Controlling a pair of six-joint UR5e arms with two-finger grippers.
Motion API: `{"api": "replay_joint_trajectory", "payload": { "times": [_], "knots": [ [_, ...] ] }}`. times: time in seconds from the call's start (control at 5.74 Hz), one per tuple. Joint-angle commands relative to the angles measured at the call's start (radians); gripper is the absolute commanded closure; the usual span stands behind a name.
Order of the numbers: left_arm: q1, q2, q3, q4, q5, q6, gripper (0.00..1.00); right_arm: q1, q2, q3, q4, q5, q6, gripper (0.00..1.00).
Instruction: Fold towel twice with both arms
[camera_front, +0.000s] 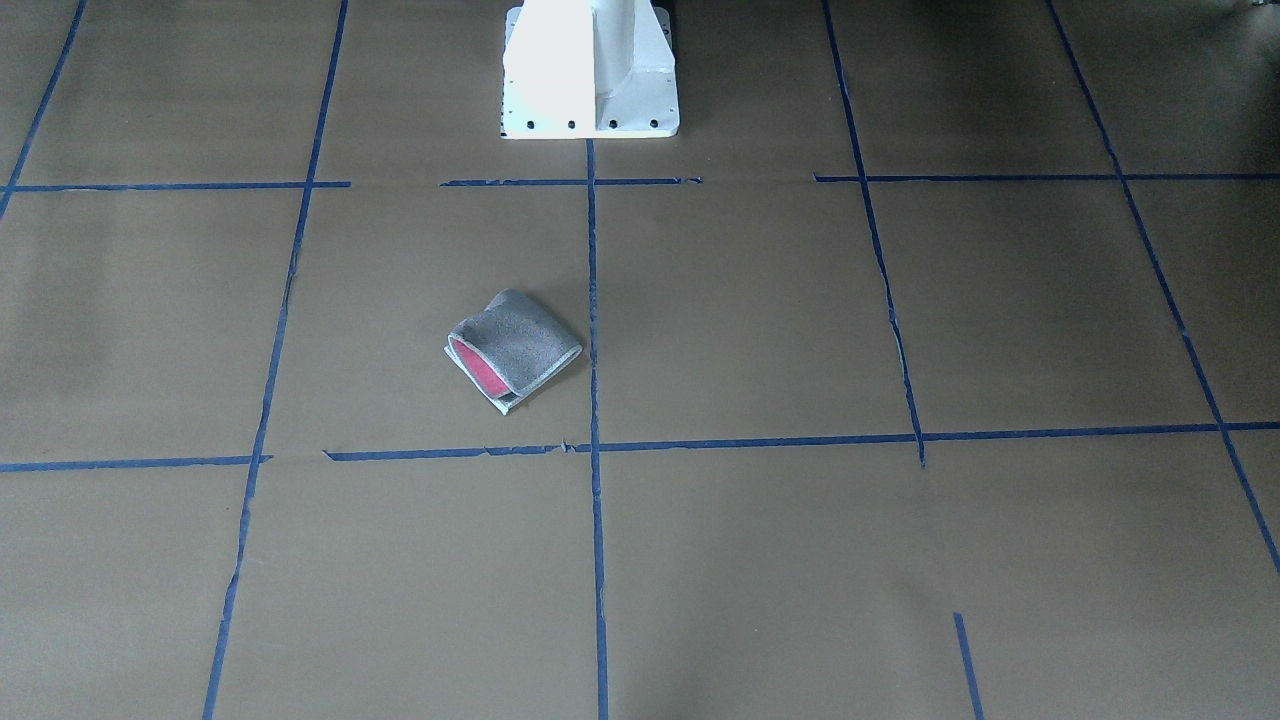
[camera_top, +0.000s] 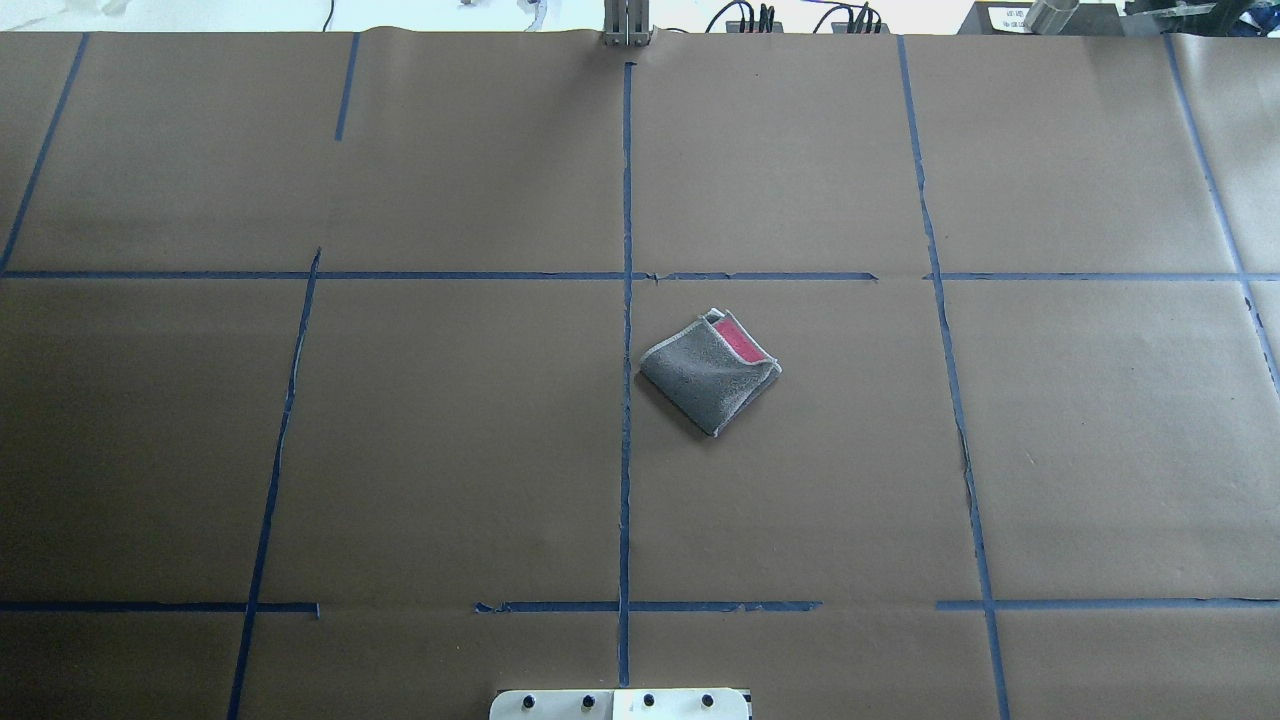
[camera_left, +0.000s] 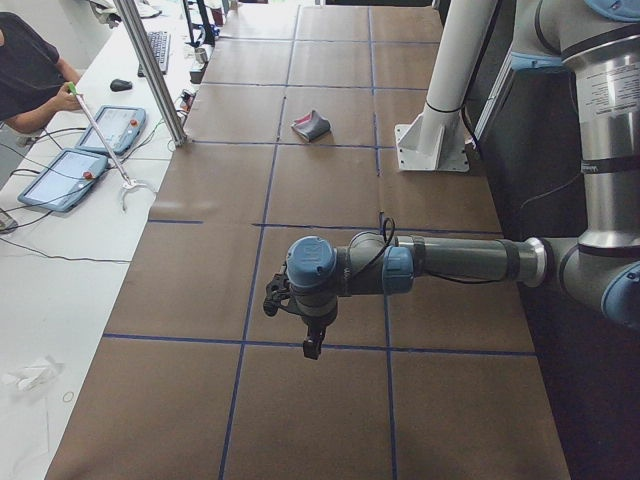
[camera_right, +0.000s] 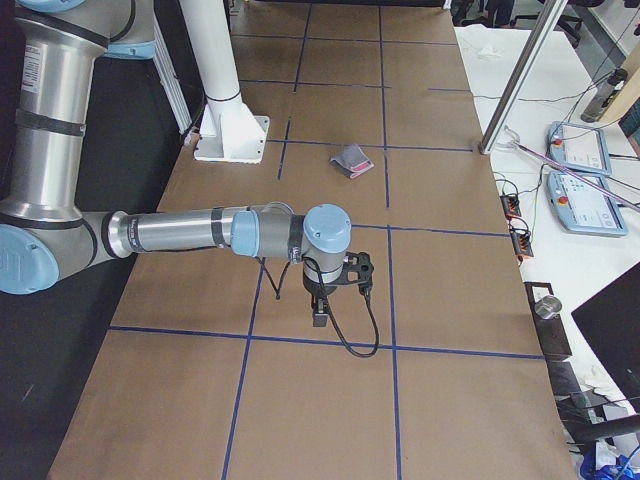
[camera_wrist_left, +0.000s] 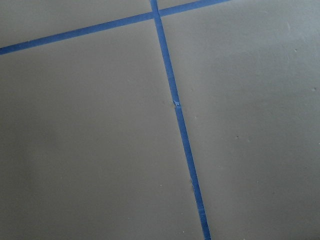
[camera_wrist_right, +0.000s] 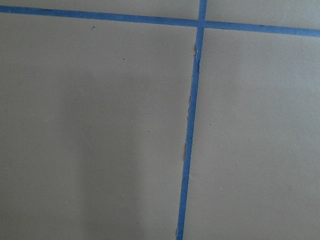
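While neither the overhead nor the front-facing view catches an arm at all, the towel (camera_top: 710, 370) is plain to see there. It is folded into a small grey packet, about midway between the near and far edges of the table (camera_top: 450, 450). It lies just to the robot's right of the centre tape line (camera_top: 626, 480), close but apart. A strip of pink peeks out along one open side, whitish hem around it. From the front that side gapes a little, top layer arched up; from overhead it reads flat. How many layers are stacked, I can't count.

Over to the side views, and here are the arms! The left arm (camera_left: 450, 262) stretches out low towards the table's left end, its end effector (camera_left: 312, 345) pointing down over the paper. The right arm (camera_right: 190, 232) mirrors it at the right end, end effector (camera_right: 321, 315) down. Both are well apart from the towel. Wide or narrow, I cannot tell for either end effector, since they show only here, small and dark. The wrist cameras show only brown paper and crossing blue tape (camera_wrist_left: 172, 95), with no fingers in frame.
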Motion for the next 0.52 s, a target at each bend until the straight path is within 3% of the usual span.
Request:
{"api": "replay_joint_trajectory", "payload": {
  "times": [0.0, 0.35],
  "knots": [
    [-0.002, 0.006, -0.014, 0.001, -0.004, 0.002, 0.00, 0.000, -0.011, 0.013, -0.003, 0.000, 0.000, 0.00],
    [0.000, 0.003, -0.007, -0.001, 0.002, 0.000, 0.00, 0.000, -0.023, 0.020, -0.005, 0.003, 0.000, 0.00]
  ]
}}
